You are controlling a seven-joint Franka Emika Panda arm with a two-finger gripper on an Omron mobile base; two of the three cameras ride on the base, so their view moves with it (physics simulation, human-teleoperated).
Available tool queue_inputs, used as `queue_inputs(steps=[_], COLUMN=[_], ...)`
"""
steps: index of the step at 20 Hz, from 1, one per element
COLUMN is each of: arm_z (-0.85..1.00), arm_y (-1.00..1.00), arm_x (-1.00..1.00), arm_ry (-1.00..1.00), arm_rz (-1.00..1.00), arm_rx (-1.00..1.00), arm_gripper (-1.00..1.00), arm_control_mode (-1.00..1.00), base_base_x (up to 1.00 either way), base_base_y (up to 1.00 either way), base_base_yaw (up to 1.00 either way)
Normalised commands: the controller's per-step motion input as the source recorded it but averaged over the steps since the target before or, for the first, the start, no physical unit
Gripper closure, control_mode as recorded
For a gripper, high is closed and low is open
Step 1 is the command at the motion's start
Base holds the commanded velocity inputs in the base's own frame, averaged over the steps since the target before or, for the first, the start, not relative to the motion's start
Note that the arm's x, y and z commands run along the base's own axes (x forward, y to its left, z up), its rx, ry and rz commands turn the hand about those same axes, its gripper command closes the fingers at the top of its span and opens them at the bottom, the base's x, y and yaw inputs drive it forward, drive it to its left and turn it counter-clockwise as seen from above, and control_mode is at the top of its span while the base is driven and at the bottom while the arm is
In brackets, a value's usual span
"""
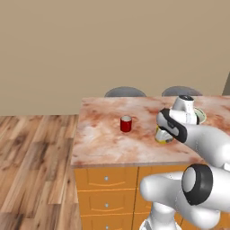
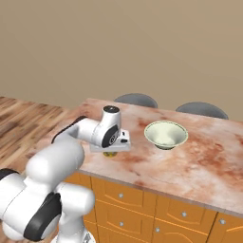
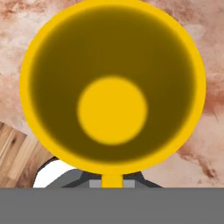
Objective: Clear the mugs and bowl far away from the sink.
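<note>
**Yellow mug under the hand, near the front edge**

Marbled pink stone is covering the worktop (image 1: 103, 139), which is sitting on orange drawers with wood flooring off to the left. The arm is reaching over the yellow mug (image 3: 112, 85), and the hand camera is looking straight down into its mouth, with the mug's handle already between the gripper's fingers. The fingertips are showing at the bottom of that view, closed on either side of the handle. The red mug (image 1: 126, 123) is standing well apart to the left, with bare stone all around it. The bowl (image 2: 165, 134) is resting upright just right of the hand. The yellow mug is sitting nearer the front edge, so any slide should be heading inward.
</note>
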Motion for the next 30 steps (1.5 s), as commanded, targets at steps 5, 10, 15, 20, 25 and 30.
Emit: queue_inputs(steps=[5,10,15,20,25,30], arm_z=[-0.36,-0.31,-0.20,-0.23,-0.23,-0.26], arm_y=[-0.09,-0.05,0.00,0.00,0.00,0.00], arm_x=[0.12,0.28,0.20,0.31,0.30,0.25], arm_ry=[0.00,0.00,0.00,0.02,0.03,0.04], arm_rz=[0.00,0.00,0.00,0.00,0.00,0.00], arm_rx=[-0.01,0.00,-0.01,0.00,0.00,0.00], arm_gripper=[1.00,1.00,1.00,1.00,1.00,1.00], arm_control_mode=[-1.00,-1.00,-1.00,-1.00,-1.00,-1.00], base_base_x=[0.00,0.00,0.00,0.00,0.00,0.00], base_base_y=[0.00,0.00,0.00,0.00,0.00,0.00], base_base_yaw=[0.00,0.00,0.00,0.00,0.00,0.00])
